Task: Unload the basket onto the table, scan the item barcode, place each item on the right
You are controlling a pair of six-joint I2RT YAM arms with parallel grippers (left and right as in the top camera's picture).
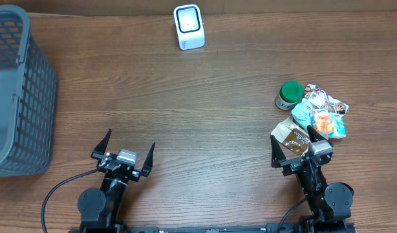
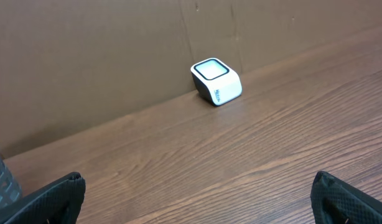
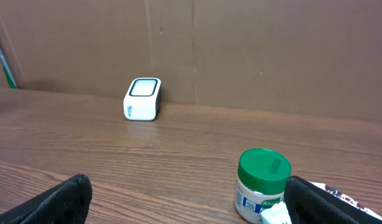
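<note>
A white barcode scanner [image 1: 189,26] with a dark-rimmed pale window stands at the table's far edge; it shows too as the scanner [image 2: 216,81] and the scanner [image 3: 143,98]. A green-lidded jar [image 1: 289,94] [image 3: 262,184] stands at the right beside a heap of snack packets [image 1: 317,118]. My left gripper [image 1: 127,150] [image 2: 197,196] rests open near the front edge, nothing between its fingers. My right gripper [image 1: 294,149] [image 3: 188,199] is open too, just in front of the packets, with its right finger [image 3: 328,202] close by the jar.
A grey plastic basket [image 1: 21,90] fills the left side of the table. A brown cardboard wall [image 3: 241,50] runs behind the scanner. Bare wood lies between the two arms and the scanner.
</note>
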